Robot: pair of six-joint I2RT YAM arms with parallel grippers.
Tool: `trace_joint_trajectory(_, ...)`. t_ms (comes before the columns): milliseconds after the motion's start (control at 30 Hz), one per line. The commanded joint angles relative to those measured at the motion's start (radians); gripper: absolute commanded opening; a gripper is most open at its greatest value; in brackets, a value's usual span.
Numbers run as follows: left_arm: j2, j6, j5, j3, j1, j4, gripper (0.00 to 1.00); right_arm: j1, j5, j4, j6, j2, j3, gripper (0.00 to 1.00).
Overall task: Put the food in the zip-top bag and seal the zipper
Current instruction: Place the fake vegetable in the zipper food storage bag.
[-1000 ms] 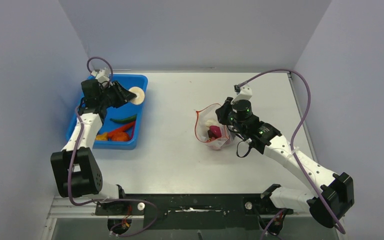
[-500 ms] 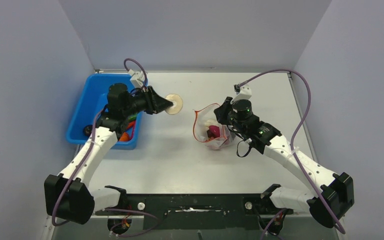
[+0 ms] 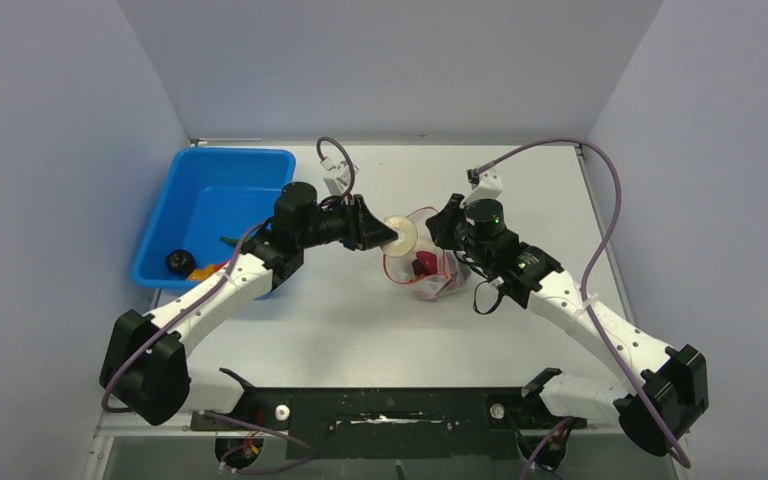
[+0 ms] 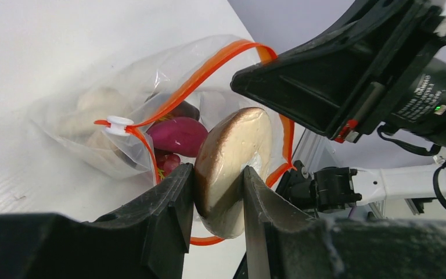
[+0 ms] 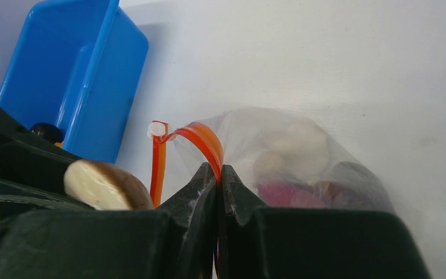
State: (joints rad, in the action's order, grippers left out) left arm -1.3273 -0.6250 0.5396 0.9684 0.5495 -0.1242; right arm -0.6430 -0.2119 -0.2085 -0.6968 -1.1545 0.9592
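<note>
**Slice has reached the bag's mouth, not yet dropped**

Your left gripper [image 4: 219, 177] pinches a pale round slice [image 4: 235, 145] with a brown rim, edge-on between its fingers. Your right gripper [image 5: 218, 174] has its jaws pressed together on the red zipper [image 4: 209, 64], lifting that edge so the zip-top bag [image 4: 87, 116] gapes.

A second ago the slice was over the blue bin [image 3: 215, 195] at the far left corner of the table [image 3: 340, 320]. The left arm has since swung it across to the bag, near the middle of the table. The right arm has held its place throughout.

The carry looks done. You now need to push the slice past the rim and let go, and I can't tell whether it has crossed the rim yet.

A purple piece [image 4: 177, 135] and some pale ones already lie inside. A dark piece [image 3: 176, 262] and an orange one [image 3: 203, 271] remain in the bin, so expect more trips before sealing. The white slider [image 4: 116, 124] sits on the strip, untouched.
</note>
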Motion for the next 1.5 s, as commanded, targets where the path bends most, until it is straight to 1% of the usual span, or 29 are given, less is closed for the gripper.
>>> trace_joint_trajectory(0,-0.034,-0.028,-0.028,0.001,0.035,-0.119,0.23,-0.006,0.02,0.085,-0.01,0.027,-0.002,0.0)
trace_joint_trajectory(167,-0.07,-0.022,-0.026,-0.001,0.047,-0.139,0.23,-0.006,0.023,0.086,-0.013,0.03,-0.005,0.0)
trace_joint_trajectory(267,-0.082,-0.025,-0.028,-0.002,0.047,-0.145,0.25,-0.006,0.021,0.088,-0.016,0.037,-0.01,0.0)
trace_joint_trajectory(400,-0.097,-0.015,-0.039,0.01,0.048,-0.123,0.34,-0.006,0.022,0.09,-0.016,0.039,-0.01,0.0)
trace_joint_trajectory(467,-0.1,-0.009,-0.048,0.012,0.05,-0.112,0.39,-0.006,0.022,0.087,-0.015,0.038,-0.009,0.0)
trace_joint_trajectory(533,-0.102,-0.006,-0.061,0.009,0.052,-0.108,0.47,-0.006,0.019,0.087,-0.015,0.04,-0.011,0.0)
trace_joint_trajectory(667,-0.101,0.008,-0.086,0.01,0.065,-0.089,0.56,-0.006,0.017,0.097,-0.023,0.045,-0.022,0.0)
trace_joint_trajectory(733,-0.097,0.028,-0.1,0.025,0.071,-0.062,0.6,-0.006,0.017,0.101,-0.025,0.047,-0.028,0.0)
trace_joint_trajectory(900,-0.057,0.103,-0.159,0.087,0.073,0.058,0.61,-0.005,0.019,0.104,-0.025,0.048,-0.033,0.0)
trace_joint_trajectory(967,-0.028,0.157,-0.233,0.115,0.068,0.142,0.61,-0.006,0.019,0.097,-0.02,0.051,-0.034,0.0)
trace_joint_trajectory(1033,0.005,0.214,-0.344,0.134,0.062,0.24,0.61,-0.006,0.012,0.089,-0.017,0.059,-0.038,0.0)
trace_joint_trajectory(1133,0.05,0.287,-0.485,0.145,0.024,0.354,0.6,-0.006,0.008,0.091,-0.017,0.075,-0.051,0.0)
trace_joint_trajectory(1200,0.075,0.316,-0.546,0.146,-0.021,0.417,0.6,-0.005,0.007,0.092,-0.017,0.083,-0.057,0.0)
trace_joint_trajectory(1300,0.114,0.347,-0.608,0.123,-0.121,0.449,0.6,-0.006,0.012,0.087,-0.014,0.086,-0.056,0.0)
trace_joint_trajectory(1367,0.135,0.361,-0.642,0.09,-0.18,0.444,0.64,-0.005,0.014,0.082,-0.011,0.087,-0.053,0.0)
trace_joint_trajectory(1467,0.136,0.374,-0.642,0.049,-0.277,0.45,0.68,-0.006,0.011,0.072,-0.003,0.091,-0.045,0.0)
